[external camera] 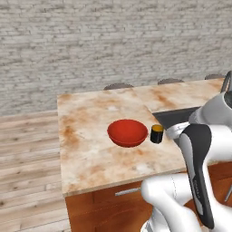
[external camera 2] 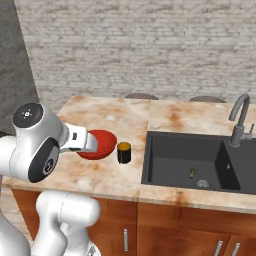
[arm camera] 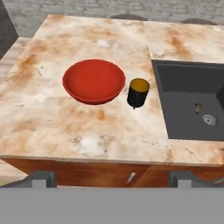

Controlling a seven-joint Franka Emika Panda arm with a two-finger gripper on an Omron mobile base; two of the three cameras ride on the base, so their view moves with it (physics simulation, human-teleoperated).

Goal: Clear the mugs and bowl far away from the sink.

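Hovering with jaws spread wide and empty, the gripper [arm camera: 112,177] looks down at the black mug [arm camera: 138,92], ahead, close beside the bowl [arm camera: 94,81].

Our arm [external camera 2: 37,140] is folded up over the base, gripper [arm camera: 112,178] jaws spread wide, holding nothing.

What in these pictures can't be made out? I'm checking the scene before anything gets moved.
- Red bowl: in the right base view the arm covers its left part.
- Sink: in the left base view the arm hides most of the basin.
- Faucet: its handle position can't be seen in the hand view.
- Black mug: its handle cannot be made out.
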